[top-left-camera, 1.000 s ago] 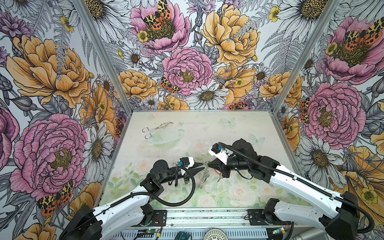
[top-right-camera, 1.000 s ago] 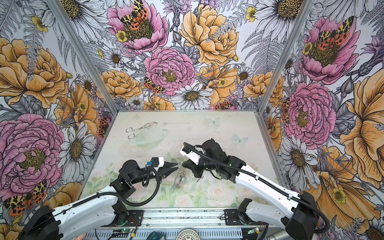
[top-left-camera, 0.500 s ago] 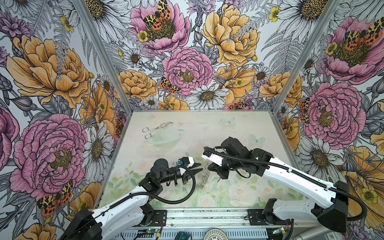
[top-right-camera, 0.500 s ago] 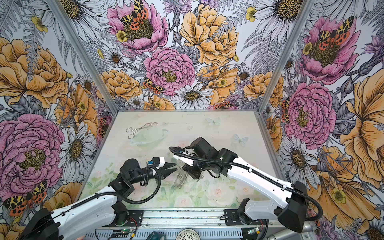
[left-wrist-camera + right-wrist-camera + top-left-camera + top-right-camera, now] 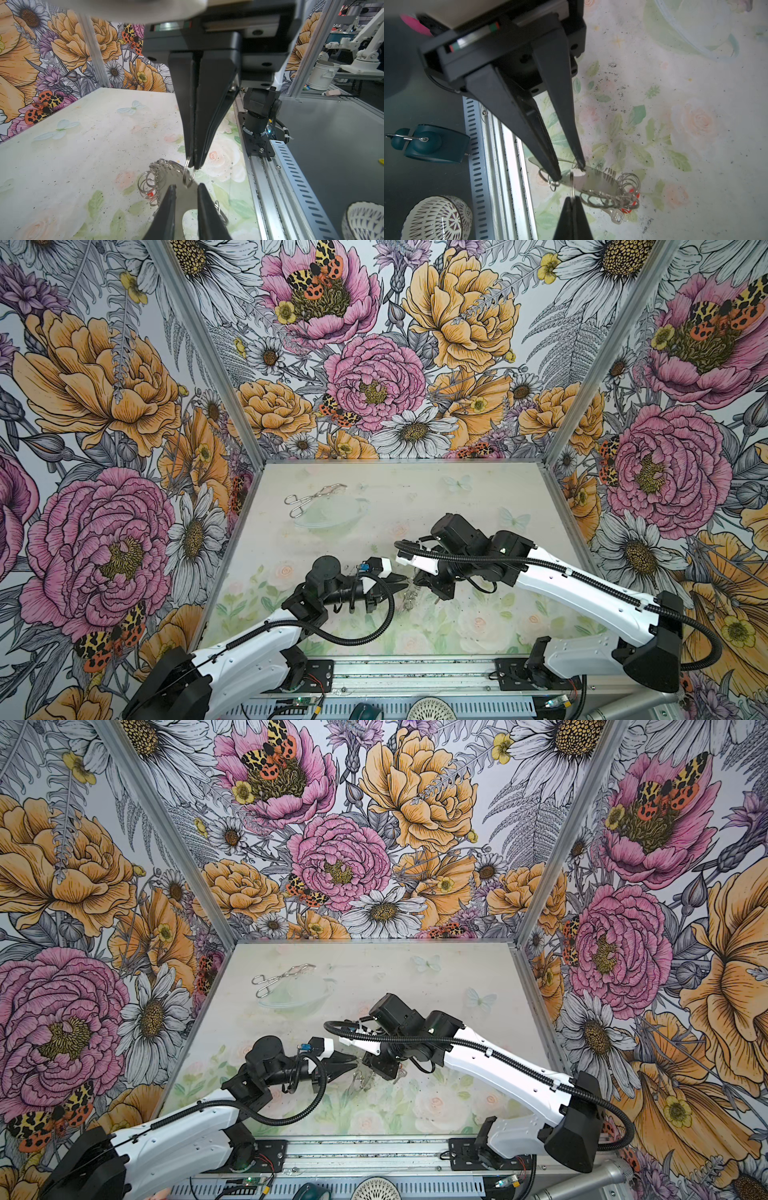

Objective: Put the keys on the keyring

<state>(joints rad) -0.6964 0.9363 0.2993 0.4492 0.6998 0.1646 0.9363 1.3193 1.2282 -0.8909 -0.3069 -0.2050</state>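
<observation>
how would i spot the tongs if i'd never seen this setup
Start at the table and go to its far left corner. The tongs lie there by a clear bowl. They are silvery and scissor-shaped with two finger loops, unlike the glassy, barely visible bowl.
</observation>
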